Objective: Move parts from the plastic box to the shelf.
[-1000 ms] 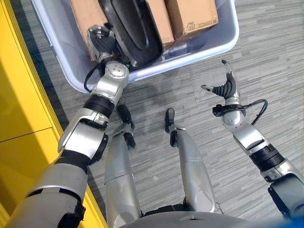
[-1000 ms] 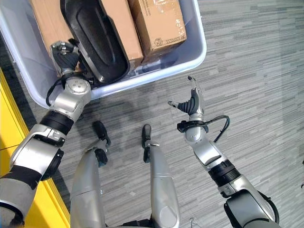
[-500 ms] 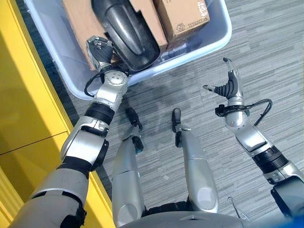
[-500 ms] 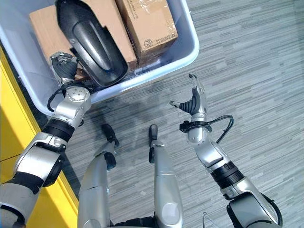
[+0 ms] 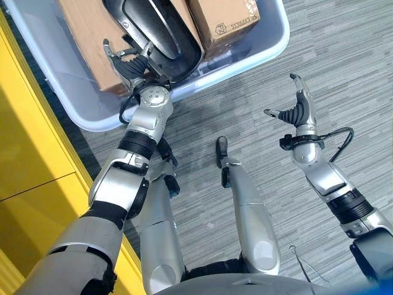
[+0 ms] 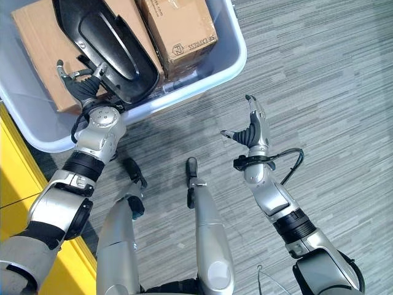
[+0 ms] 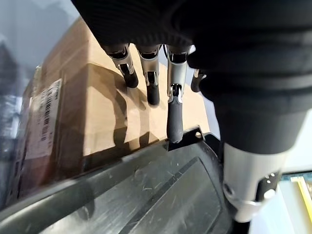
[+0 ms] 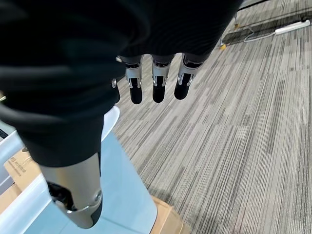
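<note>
The left hand's fingers are straight and spread, their dark tips mostly over the cardboard box beside the black part, with the thumb over the part's near edge; nothing is clamped yet. A second ago that left hand sat lower against the near wall of the plastic box, with fingers tucked closer to the part's end. Now it has reached further in and opened out at the part's edge, though the camera has also shifted. I would judge this as the hand settling for a grasp, so the pick is about to start rather than done.

The black part lies inside the plastic box, slanted across the cardboard boxes packed under and beside it. The box stands on the grey carpeted floor, next to a yellow panel.

The right hand hangs above the floor, well apart from the box, fingers straight and relaxed, holding nothing, unchanged from before.
</note>
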{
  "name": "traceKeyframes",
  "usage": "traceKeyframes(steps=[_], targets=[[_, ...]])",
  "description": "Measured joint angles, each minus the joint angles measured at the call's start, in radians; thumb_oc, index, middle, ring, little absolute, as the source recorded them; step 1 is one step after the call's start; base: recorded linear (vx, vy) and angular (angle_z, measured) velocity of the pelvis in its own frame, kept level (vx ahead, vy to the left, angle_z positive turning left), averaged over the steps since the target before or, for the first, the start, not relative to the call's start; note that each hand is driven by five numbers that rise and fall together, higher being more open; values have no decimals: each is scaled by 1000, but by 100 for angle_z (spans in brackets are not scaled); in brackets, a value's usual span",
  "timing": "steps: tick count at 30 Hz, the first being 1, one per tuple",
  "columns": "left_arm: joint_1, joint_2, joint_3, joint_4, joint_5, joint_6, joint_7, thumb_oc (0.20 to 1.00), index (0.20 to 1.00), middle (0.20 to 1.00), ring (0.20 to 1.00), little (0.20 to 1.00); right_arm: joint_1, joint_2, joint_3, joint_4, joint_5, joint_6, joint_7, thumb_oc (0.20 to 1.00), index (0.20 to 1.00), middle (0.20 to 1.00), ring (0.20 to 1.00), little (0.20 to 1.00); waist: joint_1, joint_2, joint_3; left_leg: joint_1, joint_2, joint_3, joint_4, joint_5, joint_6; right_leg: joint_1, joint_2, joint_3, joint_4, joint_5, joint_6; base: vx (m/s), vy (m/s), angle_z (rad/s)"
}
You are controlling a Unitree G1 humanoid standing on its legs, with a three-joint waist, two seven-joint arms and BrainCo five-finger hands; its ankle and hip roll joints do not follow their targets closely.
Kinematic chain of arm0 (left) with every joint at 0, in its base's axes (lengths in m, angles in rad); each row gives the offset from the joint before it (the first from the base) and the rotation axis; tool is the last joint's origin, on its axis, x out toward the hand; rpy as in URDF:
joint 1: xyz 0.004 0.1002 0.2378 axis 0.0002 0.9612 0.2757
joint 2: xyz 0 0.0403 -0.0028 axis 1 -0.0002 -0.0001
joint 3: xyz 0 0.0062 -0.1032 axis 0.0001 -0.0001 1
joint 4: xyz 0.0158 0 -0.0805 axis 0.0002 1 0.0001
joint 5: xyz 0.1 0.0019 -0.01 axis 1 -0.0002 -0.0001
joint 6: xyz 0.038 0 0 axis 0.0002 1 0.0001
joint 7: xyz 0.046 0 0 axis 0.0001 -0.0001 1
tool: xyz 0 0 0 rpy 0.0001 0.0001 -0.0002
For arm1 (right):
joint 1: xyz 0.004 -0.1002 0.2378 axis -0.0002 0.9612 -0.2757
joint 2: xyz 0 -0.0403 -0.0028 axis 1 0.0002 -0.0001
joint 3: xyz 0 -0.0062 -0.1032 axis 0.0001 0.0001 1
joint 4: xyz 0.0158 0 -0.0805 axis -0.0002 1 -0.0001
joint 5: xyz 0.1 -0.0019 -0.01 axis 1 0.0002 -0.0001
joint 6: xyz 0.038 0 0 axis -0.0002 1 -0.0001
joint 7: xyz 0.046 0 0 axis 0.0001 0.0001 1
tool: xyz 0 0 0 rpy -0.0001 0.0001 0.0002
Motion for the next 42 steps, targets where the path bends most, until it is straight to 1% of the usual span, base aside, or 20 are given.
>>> traceKeyframes(steps=[2,5,7,10,13,16,19,21,22,25,27,29,30,34,40,42], targets=[[19,-11,13,-27,0,-15,12,1000,1000,1000,1000,1000,2,4,1,0,0,0,-9,1000,1000,1000,1000,1000,0,-2,-1,0,3,-10,-4,5,-7,5,7,-5,-5,2,-5,7,-78,5],[21,-26,3,-40,2,-8,22,1000,1000,1000,1000,1000,-2,3,1,0,0,0,-19,1000,1000,1000,1000,1000,0,-5,-1,0,6,-15,-15,11,-15,6,10,-17,-11,6,-11,9,-76,3],[27,-43,3,-57,6,3,63,1000,1000,1000,1000,1000,1,4,2,0,1,0,-19,1000,1000,1000,1000,1000,-1,-5,-1,1,10,-16,-19,14,-18,7,12,-20,-15,6,-12,15,-104,-1],[41,-54,4,-76,26,-4,106,1000,1000,1000,1000,1000,15,4,2,-3,1,0,-19,1000,1000,1000,1000,1000,0,-5,-1,4,9,-17,-28,20,-18,9,14,-23,-16,7,-13,13,-56,0],[77,-51,9,-106,102,-28,173,1000,1000,1000,1000,1000,29,6,13,-11,1,0,-23,1000,1000,1000,1000,1000,0,-5,-1,8,10,-19,-30,21,-19,11,15,-28,-15,7,-13,7,-39,0],[110,-56,13,-108,150,-40,209,1000,1000,1000,1000,1000,32,10,34,-11,1,-1,-27,1000,1000,1000,1000,1000,4,-5,-1,17,10,-19,-31,22,-19,20,14,-30,-13,7,-14,5,-36,1],[118,-63,12,-108,172,-40,205,1000,1000,1000,1000,1000,31,24,37,-11,1,-1,-36,1000,1000,1000,1000,1000,12,-5,-1,25,12,-19,-32,23,-19,26,12,-30,-11,6,-15,3,-4,1],[117,-71,10,-107,164,-37,173,1000,1000,1000,1000,1000,30,35,36,-11,1,-2,-39,1000,1000,1000,1000,1000,14,-6,-2,27,11,-19,-32,24,-20,26,8,-31,-8,5,-18,7,-8,2],[116,-79,6,-111,125,-37,140,1000,1000,1000,1000,1000,32,37,37,-11,1,-2,-38,1000,1000,1000,1000,1000,15,-6,-2,30,10,-18,-32,24,-21,27,7,-30,-6,5,-19,9,-36,0],[107,-90,4,-135,88,-36,94,1000,1000,1000,1000,1000,32,37,37,-11,0,-2,-38,1000,1000,1000,1000,1000,12,-9,-4,32,14,-17,-34,25,-27,28,10,-30,-10,2,-15,13,-35,-3],[92,-98,1,-138,60,-22,73,1000,1000,1000,1000,1000,27,37,35,-11,0,-1,-38,1000,1000,1000,1000,1000,3,-11,-5,32,17,-15,-37,26,-28,28,14,-30,-16,3,-16,3,-37,-4],[80,-102,1,-138,50,-10,68,1000,1000,1000,1000,1000,24,36,33,-11,0,0,-38,1000,1000,1000,1000,1000,-5,-11,-5,32,18,-15,-38,29,-24,28,18,-30,-18,9,-23,15,-52,-3],[71,-103,-5,-139,44,14,62,1000,1000,1000,1000,1000,24,36,33,-11,1,1,-35,1000,1000,1000,1000,1000,-6,-12,-5,32,21,-15,-36,29,-24,29,22,-30,-18,10,-24,22,-51,-6],[48,-107,-36,-139,41,71,45,1000,1000,1000,1000,1000,23,36,34,-13,1,1,-28,1000,1000,1000,1000,1000,-10,-13,-6,31,34,-14,-31,27,-27,30,30,-33,-20,10,-24,7,-42,-6],[31,-107,-36,-139,-2,87,43,1000,1000,1000,1000,1000,15,36,34,-12,2,5,-21,1000,1000,1000,1000,1000,-13,-13,-6,29,35,-14,-30,24,-31,24,28,-32,-17,8,-25,4,-33,1],[8,-106,-36,-139,-33,99,69,1000,1000,1000,1000,1000,14,33,34,-12,6,16,-21,1000,1000,1000,1000,1000,-13,-14,-7,16,36,-13,-28,23,-32,12,26,-32,-16,5,-21,0,-35,-1]])
